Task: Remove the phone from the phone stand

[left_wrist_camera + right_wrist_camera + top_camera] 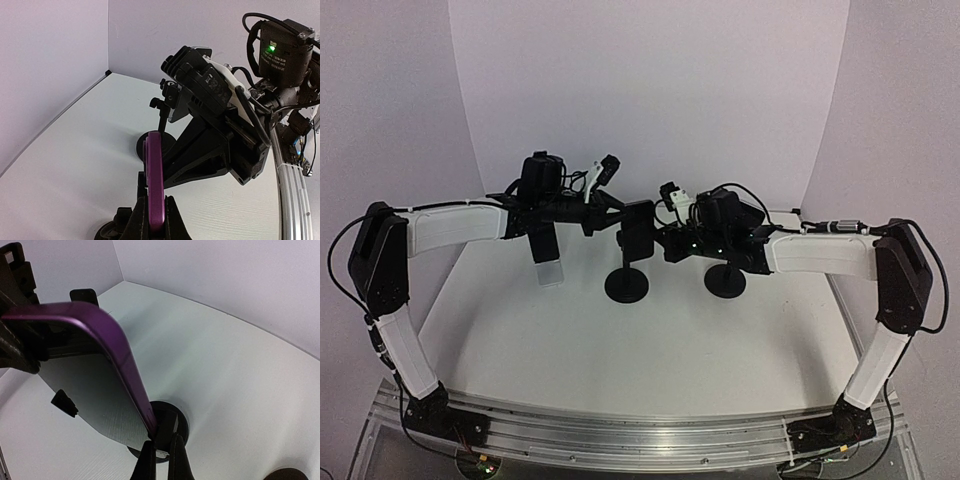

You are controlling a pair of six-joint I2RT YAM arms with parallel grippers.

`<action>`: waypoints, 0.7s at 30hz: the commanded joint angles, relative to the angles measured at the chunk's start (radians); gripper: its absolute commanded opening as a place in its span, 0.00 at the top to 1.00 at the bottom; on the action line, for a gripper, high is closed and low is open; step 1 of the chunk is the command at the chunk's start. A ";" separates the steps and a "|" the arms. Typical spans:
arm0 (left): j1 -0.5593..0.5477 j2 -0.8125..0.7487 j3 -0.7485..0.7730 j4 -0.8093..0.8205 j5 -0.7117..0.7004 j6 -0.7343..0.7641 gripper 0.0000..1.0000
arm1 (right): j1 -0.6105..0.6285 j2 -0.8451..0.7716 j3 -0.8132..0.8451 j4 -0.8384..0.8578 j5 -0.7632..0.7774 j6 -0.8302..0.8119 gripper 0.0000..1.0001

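A purple phone (pixel 639 232) stands on edge in a black phone stand (pixel 626 285) with a round base, at the middle of the white table. My left gripper (pixel 618 212) reaches in from the left and is shut on the phone's upper edge; in the left wrist view the purple edge (pixel 154 175) is pinched between my fingertips (pixel 155 215). My right gripper (pixel 662 240) comes from the right and is shut near the stand's black cradle (pixel 167 426) just below the phone's lower corner (pixel 122 360). The stand's base (pixel 181 421) shows beneath it.
A second black stand with a round base (pixel 725 282) sits just right of the first, under my right arm; it also shows in the left wrist view (pixel 150 144). White walls close in the back and sides. The metal rail (pixel 640 430) runs along the near edge.
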 commanded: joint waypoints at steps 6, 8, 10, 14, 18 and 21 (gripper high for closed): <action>0.025 -0.033 0.063 -0.190 0.038 0.081 1.00 | -0.138 -0.034 0.006 -0.107 0.224 0.029 1.00; 0.028 -0.032 0.063 -0.194 0.038 0.087 1.00 | -0.147 -0.034 0.006 -0.107 0.221 0.033 1.00; 0.030 -0.032 0.063 -0.194 0.040 0.087 1.00 | -0.150 -0.034 0.006 -0.106 0.219 0.034 1.00; 0.031 -0.033 0.063 -0.198 0.046 0.088 1.00 | -0.157 -0.030 0.006 -0.108 0.228 0.042 1.00; 0.032 -0.033 0.068 -0.208 0.046 0.087 1.00 | -0.166 -0.028 0.007 -0.108 0.236 0.054 1.00; 0.033 -0.034 0.069 -0.211 0.048 0.089 1.00 | -0.168 -0.023 0.013 -0.108 0.236 0.056 1.00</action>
